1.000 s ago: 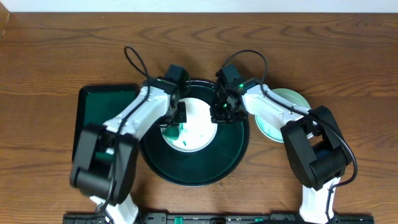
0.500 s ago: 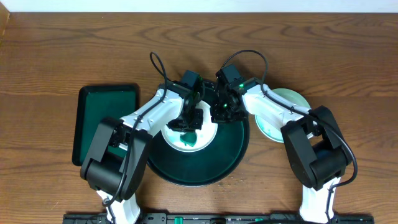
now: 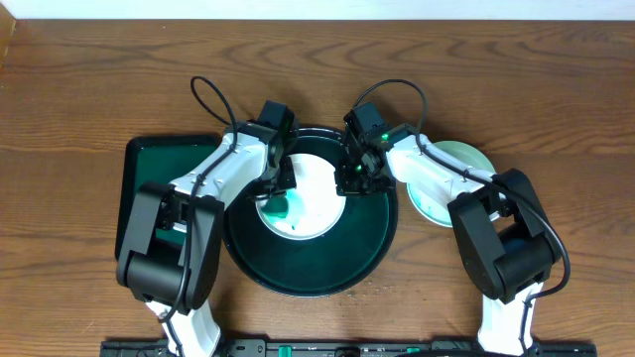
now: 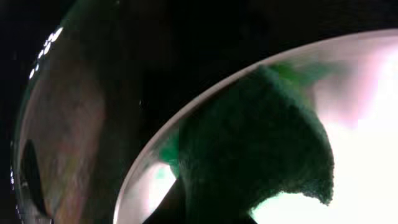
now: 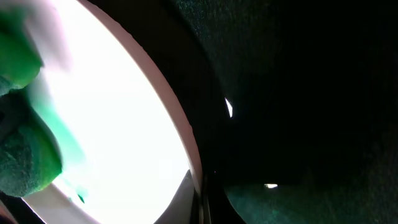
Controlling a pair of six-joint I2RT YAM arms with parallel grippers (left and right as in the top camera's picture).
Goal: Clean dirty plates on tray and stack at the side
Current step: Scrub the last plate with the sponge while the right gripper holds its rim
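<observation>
Wide wooden desk (image 3: 89,79) under everything. Dead centre, the round dark tray (image 3: 308,288) with its raised rim. Out at its 9 o'clock, just beside it, a rectangular green tray (image 3: 149,188), partly covered by the left arm. Over at the round tray's 3 o'clock, off the tray and on the desk, a pale green-tinted side plate (image 3: 461,159) half hidden under the right arm; one or a stack, cannot tell. On the round tray, pushed toward its 12 o'clock, a white plate (image 3: 317,198) with a teal smear near its 6 o'clock edge. Pressed on that plate around its 8 o'clock, a green scouring sponge, clamped in the left hand (image 3: 281,180). Right hand (image 3: 355,177) closed tight at the plate's 2 o'clock rim; pinching the rim or only touching it, cannot tell.
</observation>
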